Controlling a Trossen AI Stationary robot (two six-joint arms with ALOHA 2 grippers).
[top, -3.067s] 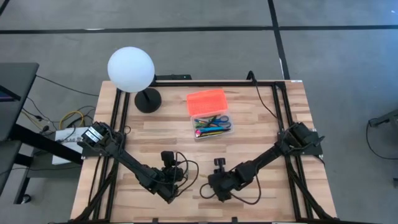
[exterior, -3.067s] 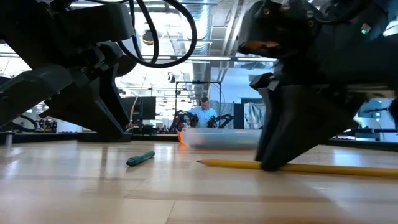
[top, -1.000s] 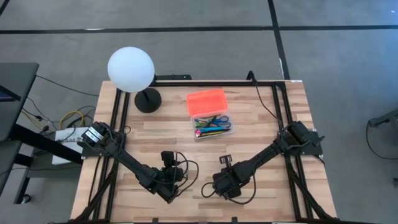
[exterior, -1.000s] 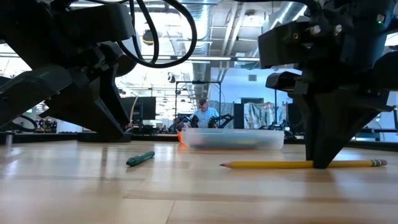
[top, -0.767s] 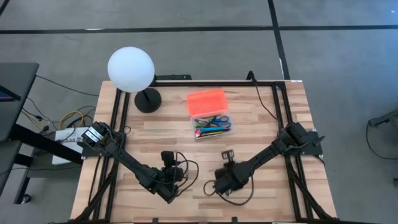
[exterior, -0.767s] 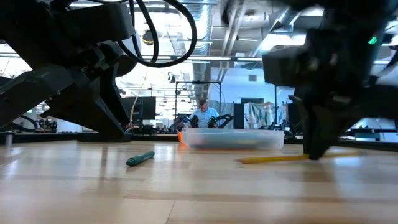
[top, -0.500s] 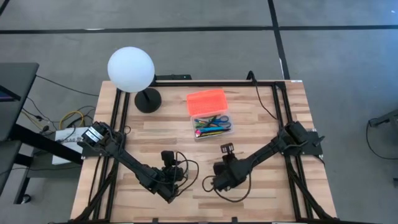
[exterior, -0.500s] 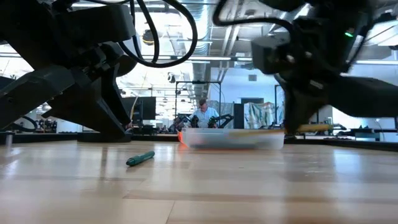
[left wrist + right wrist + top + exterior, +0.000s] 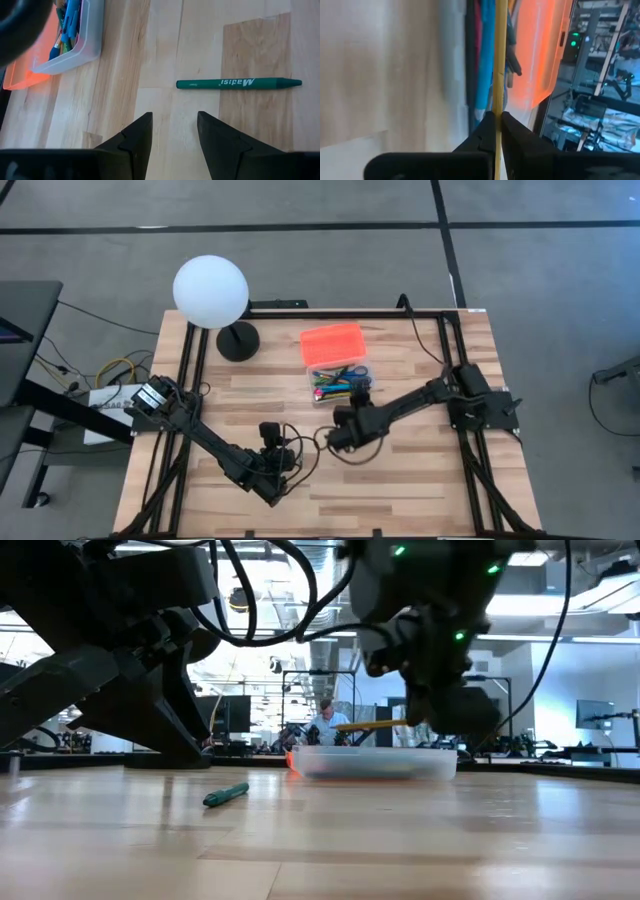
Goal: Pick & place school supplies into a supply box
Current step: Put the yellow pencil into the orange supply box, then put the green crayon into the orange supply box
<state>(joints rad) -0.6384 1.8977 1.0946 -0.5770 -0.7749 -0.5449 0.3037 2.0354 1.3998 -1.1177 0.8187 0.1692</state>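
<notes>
Near the left gripper (image 9: 172, 132), part open above the wooden table (image 9: 420, 490), lies a green marker (image 9: 239, 83). Right gripper (image 9: 496, 125) pinches a yellow pencil (image 9: 499, 60) above the box (image 9: 341, 382); lamp (image 9: 211, 292) far left.

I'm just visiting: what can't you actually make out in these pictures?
- High view: the yellow pencil is too thin to see; the right tool covers it.
- Low view: the supply box contents are blurred through its wall.
- Left wrist view: the box is cut off by the edge.
- High view: the green marker is hidden under the left tool.
</notes>
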